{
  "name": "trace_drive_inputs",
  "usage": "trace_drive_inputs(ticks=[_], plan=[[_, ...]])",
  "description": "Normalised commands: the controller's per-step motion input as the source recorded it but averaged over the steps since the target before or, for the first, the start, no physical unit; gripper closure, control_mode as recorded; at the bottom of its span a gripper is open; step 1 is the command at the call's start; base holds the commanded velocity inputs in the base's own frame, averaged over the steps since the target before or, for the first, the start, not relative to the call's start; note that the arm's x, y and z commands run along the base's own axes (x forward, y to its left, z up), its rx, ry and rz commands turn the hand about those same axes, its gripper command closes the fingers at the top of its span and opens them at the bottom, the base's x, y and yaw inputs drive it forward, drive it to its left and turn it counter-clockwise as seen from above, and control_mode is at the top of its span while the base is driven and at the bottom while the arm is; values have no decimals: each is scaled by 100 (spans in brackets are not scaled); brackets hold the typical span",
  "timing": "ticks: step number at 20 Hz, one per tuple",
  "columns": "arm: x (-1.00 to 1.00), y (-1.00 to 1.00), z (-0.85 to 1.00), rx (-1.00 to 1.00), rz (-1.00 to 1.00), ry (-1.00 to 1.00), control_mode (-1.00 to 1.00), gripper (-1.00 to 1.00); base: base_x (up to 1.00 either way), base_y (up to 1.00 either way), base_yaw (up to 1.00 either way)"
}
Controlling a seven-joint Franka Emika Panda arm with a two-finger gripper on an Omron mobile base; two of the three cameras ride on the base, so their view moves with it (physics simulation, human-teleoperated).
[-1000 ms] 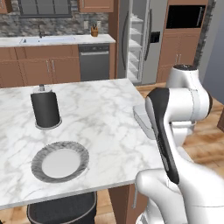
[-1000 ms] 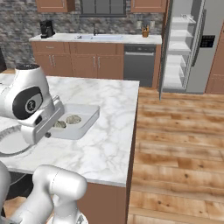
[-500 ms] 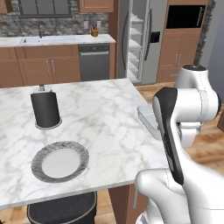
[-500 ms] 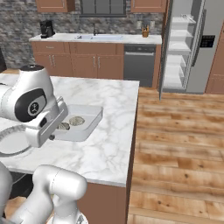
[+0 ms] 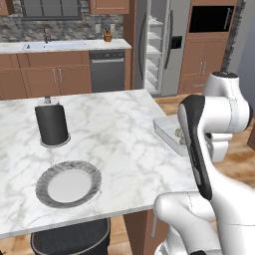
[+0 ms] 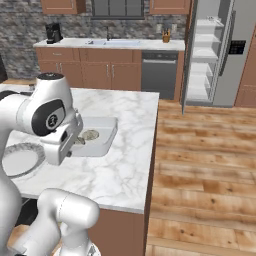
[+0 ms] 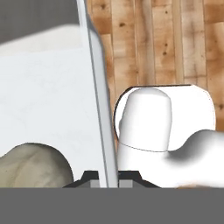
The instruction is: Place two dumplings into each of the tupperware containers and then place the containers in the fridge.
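A kitchen with wood flooring [image 6: 200, 165] surrounds the white marble island [image 5: 109, 129]; beyond it the fridge [image 6: 220, 50] stands open, white shelves showing, beside the dark dishwasher [image 5: 106, 69]. The left base view shows a black canister [image 5: 51, 123] and a round grey plate [image 5: 68, 183]. The tupperware container [image 6: 100, 136] is held up off the island with dumplings [image 6: 90, 134] inside. In the hand view the gripper [image 7: 107, 183] is pinched tight on the container's rim. No writing is legible.

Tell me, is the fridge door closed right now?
No, the fridge stands open, its white inner shelves showing behind the island.
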Motion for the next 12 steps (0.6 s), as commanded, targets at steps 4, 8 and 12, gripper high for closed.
trace_drive_inputs(ticks=[4,8,12], plan=[[3,0,-3,0,11,0,-100,100,0,0,0],[0,0,0,0,3,0,100,100,0,0,0],[0,0,0,0,0,0,100,100,-77,-33,-7]])
